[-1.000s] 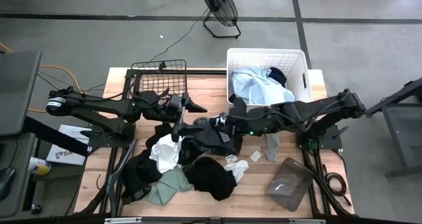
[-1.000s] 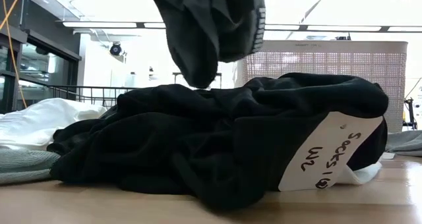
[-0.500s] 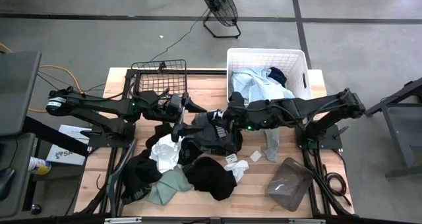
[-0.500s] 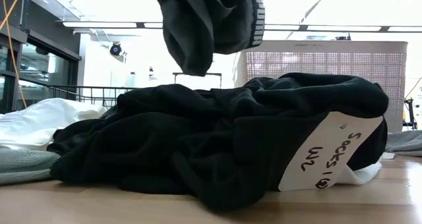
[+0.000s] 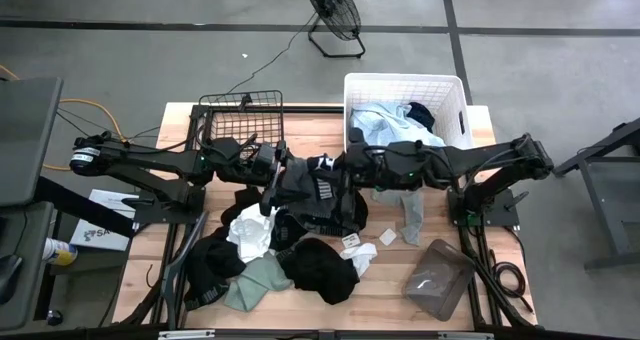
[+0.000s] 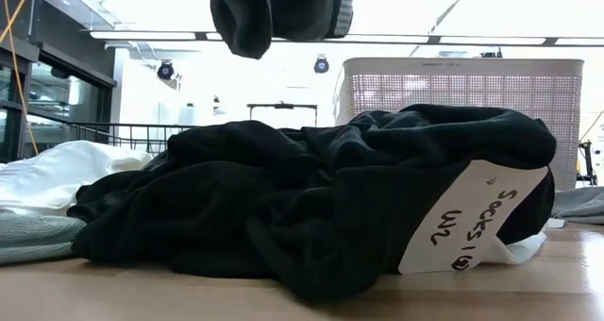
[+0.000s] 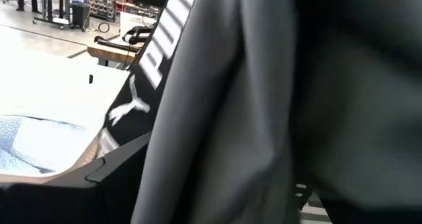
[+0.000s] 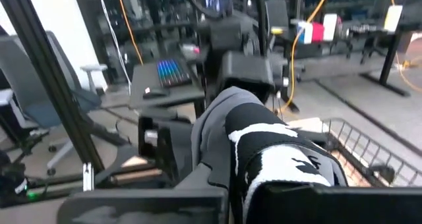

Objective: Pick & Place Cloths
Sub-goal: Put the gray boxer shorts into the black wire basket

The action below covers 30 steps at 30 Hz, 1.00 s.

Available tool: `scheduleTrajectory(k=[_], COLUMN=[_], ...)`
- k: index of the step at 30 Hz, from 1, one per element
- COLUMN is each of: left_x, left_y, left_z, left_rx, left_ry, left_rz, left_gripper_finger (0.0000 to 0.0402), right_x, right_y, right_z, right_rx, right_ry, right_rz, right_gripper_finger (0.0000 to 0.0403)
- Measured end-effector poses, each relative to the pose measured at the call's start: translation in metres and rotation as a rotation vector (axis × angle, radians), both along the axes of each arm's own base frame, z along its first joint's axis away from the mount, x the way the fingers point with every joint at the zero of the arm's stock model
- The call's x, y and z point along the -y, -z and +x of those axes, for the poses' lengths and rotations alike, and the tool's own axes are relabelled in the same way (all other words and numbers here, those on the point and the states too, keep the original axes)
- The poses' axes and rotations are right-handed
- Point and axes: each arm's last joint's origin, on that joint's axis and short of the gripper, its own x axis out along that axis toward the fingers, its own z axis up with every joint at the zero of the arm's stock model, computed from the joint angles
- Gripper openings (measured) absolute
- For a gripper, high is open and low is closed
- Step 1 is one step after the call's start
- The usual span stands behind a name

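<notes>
My right gripper (image 5: 338,170) is shut on a dark grey garment with white lettering (image 5: 312,183) and holds it above the middle of the table. In the low view only the garment's lower end (image 6: 274,9) shows, well above the black pile (image 6: 321,198). My left gripper (image 5: 280,170) stands open just left of the garment, which fills the left wrist view (image 7: 250,105). Whether it touches the garment I cannot tell. More cloths lie below: white (image 5: 250,232), sage green (image 5: 255,282) and black (image 5: 322,268). My right gripper holds the dark grey garment by a bunched fold at the printed band (image 8: 264,155), several layers between its two fingers. The fingers come level from the table's right. The garment hangs below the gripper, slack and clear of the pile.
The white laundry basket (image 5: 452,98) at the far right holds pale blue and navy cloths. The black wire basket (image 5: 240,102) stands at the far left. A grey cloth (image 5: 440,275) and paper tags (image 5: 352,246) lie near the right front.
My right gripper has gone up and toward the table's left and far edge, carrying the dark grey garment up to my left gripper. The garment's lower end has risen well clear of the black pile.
</notes>
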Motion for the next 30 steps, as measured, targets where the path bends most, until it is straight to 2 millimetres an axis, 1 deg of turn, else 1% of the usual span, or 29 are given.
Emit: scheduleTrajectory(k=[4, 10, 13, 17, 24, 30], left_x=[0.000, 0.000, 0.000, 0.000, 0.000, 0.000], left_y=[-0.001, -0.012, -0.010, -0.005, -0.001, -0.001], left_z=[0.000, 0.000, 0.001, 0.008, 0.020, 0.021], left_rx=[0.013, 0.134, 0.118, 0.104, 0.159, 0.162], left_ry=[-0.010, -0.011, -0.012, -0.015, -0.024, -0.057], left_rz=[-0.002, -0.017, -0.017, -0.016, -0.026, -0.031], left_gripper_finger=[0.0351, 0.0351, 0.0351, 0.0351, 0.0351, 0.0347], right_x=[0.001, 0.003, 0.004, 0.008, 0.016, 0.018], right_y=[-0.003, 0.002, 0.002, -0.003, -0.010, -0.010], right_z=[0.003, 0.012, 0.014, 0.014, 0.015, 0.015], right_rx=[0.042, 0.055, 0.063, 0.109, 0.186, 0.187], right_ry=[0.003, 0.016, 0.018, 0.027, 0.004, 0.013], right_rz=[-0.012, -0.017, -0.016, -0.007, 0.004, 0.003], right_gripper_finger=[0.0004, 0.0004, 0.0004, 0.0004, 0.0004, 0.0004])
